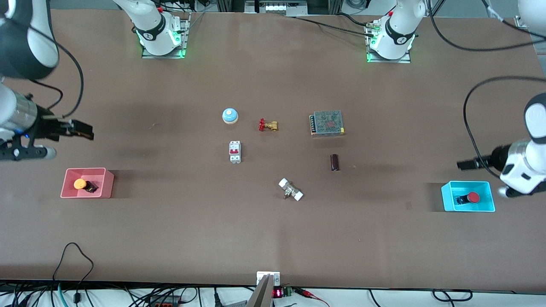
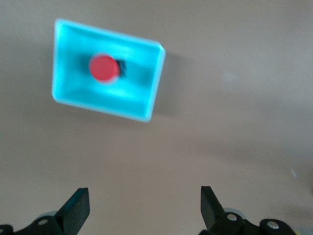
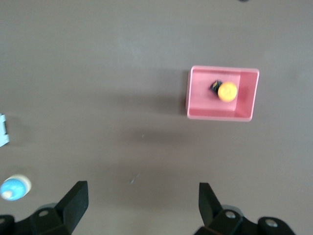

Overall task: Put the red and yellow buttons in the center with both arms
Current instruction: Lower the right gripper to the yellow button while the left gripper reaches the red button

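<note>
The yellow button (image 1: 80,184) lies in a pink bin (image 1: 68,187) toward the right arm's end of the table; it also shows in the right wrist view (image 3: 227,91). The red button (image 1: 472,197) lies in a cyan bin (image 1: 448,200) toward the left arm's end; it also shows in the left wrist view (image 2: 103,68). My right gripper (image 1: 83,130) (image 3: 143,191) hovers open and empty over bare table beside the pink bin. My left gripper (image 1: 463,164) (image 2: 144,196) hovers open and empty over bare table beside the cyan bin. The brown table centre (image 1: 273,170) holds other parts.
Around the middle stand a blue dome bell (image 1: 230,115), a brass valve with red handle (image 1: 268,125), a white circuit breaker (image 1: 235,152), a metal mesh box (image 1: 327,123), a dark cylinder (image 1: 335,162) and a white-ended fitting (image 1: 291,189).
</note>
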`<state>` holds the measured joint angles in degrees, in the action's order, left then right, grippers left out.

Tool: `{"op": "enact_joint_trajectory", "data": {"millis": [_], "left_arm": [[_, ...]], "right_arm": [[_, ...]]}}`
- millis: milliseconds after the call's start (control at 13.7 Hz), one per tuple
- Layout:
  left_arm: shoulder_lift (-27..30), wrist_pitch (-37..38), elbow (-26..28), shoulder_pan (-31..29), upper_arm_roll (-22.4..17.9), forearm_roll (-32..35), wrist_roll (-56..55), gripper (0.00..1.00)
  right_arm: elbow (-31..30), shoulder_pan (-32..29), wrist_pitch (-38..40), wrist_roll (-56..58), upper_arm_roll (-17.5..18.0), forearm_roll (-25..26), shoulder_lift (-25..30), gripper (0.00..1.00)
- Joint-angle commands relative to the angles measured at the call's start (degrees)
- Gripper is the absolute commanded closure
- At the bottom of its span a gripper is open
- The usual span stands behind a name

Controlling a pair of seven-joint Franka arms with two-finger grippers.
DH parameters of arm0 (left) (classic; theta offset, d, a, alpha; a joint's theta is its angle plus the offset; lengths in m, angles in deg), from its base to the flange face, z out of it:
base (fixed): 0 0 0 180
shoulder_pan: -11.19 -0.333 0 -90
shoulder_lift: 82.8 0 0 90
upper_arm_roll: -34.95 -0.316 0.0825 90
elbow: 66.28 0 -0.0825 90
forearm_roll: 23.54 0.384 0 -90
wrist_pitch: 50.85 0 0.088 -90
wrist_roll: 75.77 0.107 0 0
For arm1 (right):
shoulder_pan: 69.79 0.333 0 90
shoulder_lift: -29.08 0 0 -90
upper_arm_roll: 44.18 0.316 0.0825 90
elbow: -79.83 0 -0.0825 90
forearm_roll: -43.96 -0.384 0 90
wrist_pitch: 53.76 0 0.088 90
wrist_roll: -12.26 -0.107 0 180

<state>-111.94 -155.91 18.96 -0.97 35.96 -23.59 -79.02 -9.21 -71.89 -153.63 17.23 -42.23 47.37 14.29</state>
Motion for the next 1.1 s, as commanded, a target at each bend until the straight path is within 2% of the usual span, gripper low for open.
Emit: {"op": "enact_joint_trajectory", "data": {"millis": [0,293,512,805,1024], "left_arm": [[-5.0,-7.0,-2.4,-2.9,0.3,1.0,5.0,0.0],[-10.1,-16.4,-2.4,-5.8,0.4,0.1,11.6,0.0],[-10.8,-17.5,-2.4,-5.2,0.7,1.0,11.8,0.0],[-13.7,-19.2,-2.4,-4.9,0.7,0.5,14.7,0.0],[-16.5,-19.7,-3.7,-4.9,0.7,0.1,14.4,0.0]], "right_arm": [[0.0,-2.3,-5.1,5.8,-0.1,2.4,-2.8,0.0],[-0.4,-4.9,-15.8,7.2,0.0,6.6,-8.9,0.0],[-2.1,-6.4,-26.2,10.3,0.0,6.9,-13.0,0.0],[-9.4,-9.2,-41.2,11.9,0.0,7.0,-14.8,0.0],[-14.2,-10.9,-47.9,14.1,0.0,7.0,-14.7,0.0]]}}
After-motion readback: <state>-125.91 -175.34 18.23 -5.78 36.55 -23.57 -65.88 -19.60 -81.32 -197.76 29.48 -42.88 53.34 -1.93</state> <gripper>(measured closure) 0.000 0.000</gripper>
